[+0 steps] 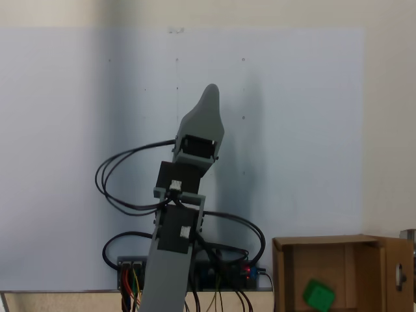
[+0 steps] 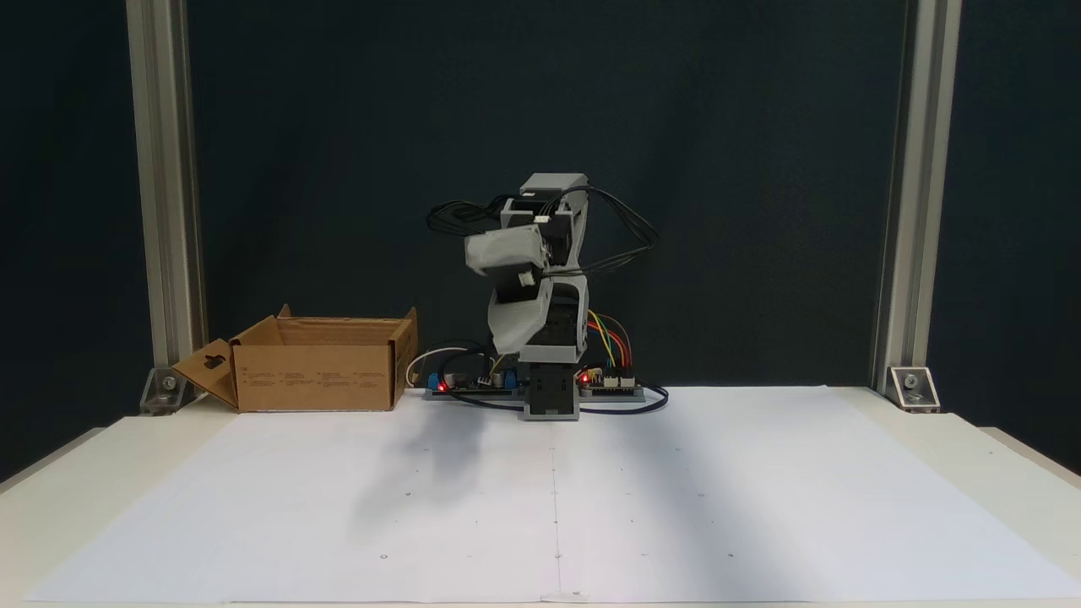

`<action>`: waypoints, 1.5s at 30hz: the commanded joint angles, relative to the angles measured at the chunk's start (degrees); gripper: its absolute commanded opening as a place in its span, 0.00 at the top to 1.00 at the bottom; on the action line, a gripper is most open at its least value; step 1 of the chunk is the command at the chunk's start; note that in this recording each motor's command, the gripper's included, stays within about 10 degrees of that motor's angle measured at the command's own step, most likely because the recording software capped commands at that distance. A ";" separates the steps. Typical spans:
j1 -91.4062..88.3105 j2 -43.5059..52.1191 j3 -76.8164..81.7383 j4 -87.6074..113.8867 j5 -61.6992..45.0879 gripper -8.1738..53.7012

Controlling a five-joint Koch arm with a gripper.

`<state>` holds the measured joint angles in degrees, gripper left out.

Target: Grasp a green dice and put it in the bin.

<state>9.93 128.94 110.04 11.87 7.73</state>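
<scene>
Closing stage of the task, judged from the layout. The dice (image 1: 319, 296) lies inside the bin (image 1: 283, 273), which stands at the bench's (image 2: 760, 507) rear edge beside the arm's base. The gripper (image 1: 209, 97) is raised, well apart from the bin; whether the jaws are apart cannot be told. Next move is likely only returning to rest.

In a fixed view from above, the green dice (image 1: 319, 296) lies inside the bin (image 1: 282, 273) at the lower right of the frame, right of the arm (image 1: 188, 195). In a fixed view from the front, the bin (image 2: 317, 376) stands left of centre on the table (image 2: 929, 439), left of the arm's base (image 2: 551, 397), with the paper sheet (image 2: 676, 507) spread in front.
</scene>
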 commanded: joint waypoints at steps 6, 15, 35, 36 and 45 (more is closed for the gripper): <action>-1.41 6.94 5.62 -17.12 -6.86 0.13; -1.14 7.12 13.45 -29.69 -6.94 0.15; 3.78 6.94 45.44 -58.16 -11.25 0.15; 4.13 6.94 46.05 -59.39 -11.69 0.15; 0.97 6.86 52.63 -66.95 -12.57 0.14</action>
<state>11.51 129.46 152.67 -45.09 -1.23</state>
